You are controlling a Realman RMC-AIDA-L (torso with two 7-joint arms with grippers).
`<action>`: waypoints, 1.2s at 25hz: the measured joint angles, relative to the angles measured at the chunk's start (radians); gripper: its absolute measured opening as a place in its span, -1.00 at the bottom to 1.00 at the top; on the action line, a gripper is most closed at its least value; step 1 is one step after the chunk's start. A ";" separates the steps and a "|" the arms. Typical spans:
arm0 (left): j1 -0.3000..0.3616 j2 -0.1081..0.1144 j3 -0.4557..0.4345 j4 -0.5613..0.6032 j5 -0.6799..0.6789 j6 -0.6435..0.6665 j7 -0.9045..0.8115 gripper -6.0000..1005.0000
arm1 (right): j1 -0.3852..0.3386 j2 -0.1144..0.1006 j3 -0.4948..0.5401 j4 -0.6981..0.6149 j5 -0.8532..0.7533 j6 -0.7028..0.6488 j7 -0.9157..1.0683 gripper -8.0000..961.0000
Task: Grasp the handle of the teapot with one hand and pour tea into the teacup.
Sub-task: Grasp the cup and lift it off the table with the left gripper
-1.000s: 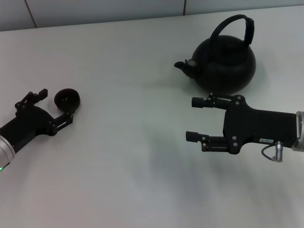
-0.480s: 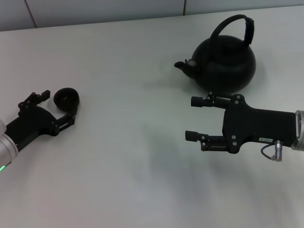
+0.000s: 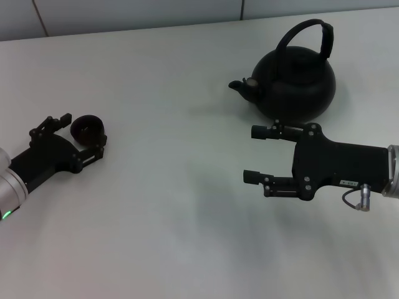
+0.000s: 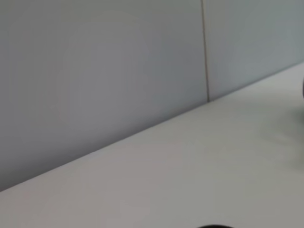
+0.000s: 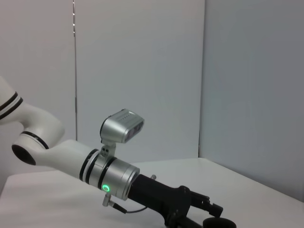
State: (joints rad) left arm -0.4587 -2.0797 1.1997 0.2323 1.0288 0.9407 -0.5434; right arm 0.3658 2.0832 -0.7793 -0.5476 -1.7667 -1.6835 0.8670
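Note:
The matte-black teapot (image 3: 299,84) stands at the far right of the white table, spout (image 3: 240,86) pointing left, its arched handle (image 3: 312,28) upright and free. My right gripper (image 3: 249,154) hovers open just in front of the teapot with nothing between its fingers. On the left, the small dark teacup (image 3: 87,128) sits on the table between the two fingers of my left gripper (image 3: 83,131), which is open around it. The right wrist view shows the left arm from across the table, with the teacup (image 5: 218,223) at its tip. No tea is visible.
The white table (image 3: 174,187) runs back to a grey panelled wall (image 3: 124,12). The left arm's silver wrist (image 3: 9,187) enters from the lower left. The right arm's wrist (image 3: 389,171) enters from the right edge.
My left gripper has slid forward and right, so its fingers now flank the teacup more fully. The right gripper and the teapot have barely moved.

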 joint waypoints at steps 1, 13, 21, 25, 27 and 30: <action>0.000 0.000 -0.002 0.002 -0.001 0.001 -0.007 0.64 | -0.001 0.000 0.000 0.000 0.000 0.002 0.000 0.59; -0.002 0.000 0.002 0.010 -0.005 -0.004 -0.010 0.41 | 0.000 0.001 0.000 0.000 0.001 0.007 -0.001 0.59; -0.002 0.000 0.006 0.012 -0.002 0.005 -0.009 0.35 | 0.002 0.001 0.000 0.000 0.001 0.025 -0.002 0.59; -0.001 0.000 0.008 0.013 0.000 0.025 -0.010 0.35 | 0.002 0.000 0.000 0.000 0.001 0.031 -0.002 0.59; 0.000 0.000 0.009 0.013 0.000 0.052 -0.010 0.35 | 0.002 0.000 0.000 0.000 0.001 0.031 -0.002 0.60; 0.006 0.000 0.010 0.014 0.002 0.099 -0.010 0.35 | 0.001 0.000 0.000 0.000 0.001 0.032 -0.002 0.59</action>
State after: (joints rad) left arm -0.4531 -2.0801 1.2095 0.2462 1.0311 1.0398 -0.5537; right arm 0.3665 2.0831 -0.7792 -0.5476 -1.7655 -1.6520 0.8651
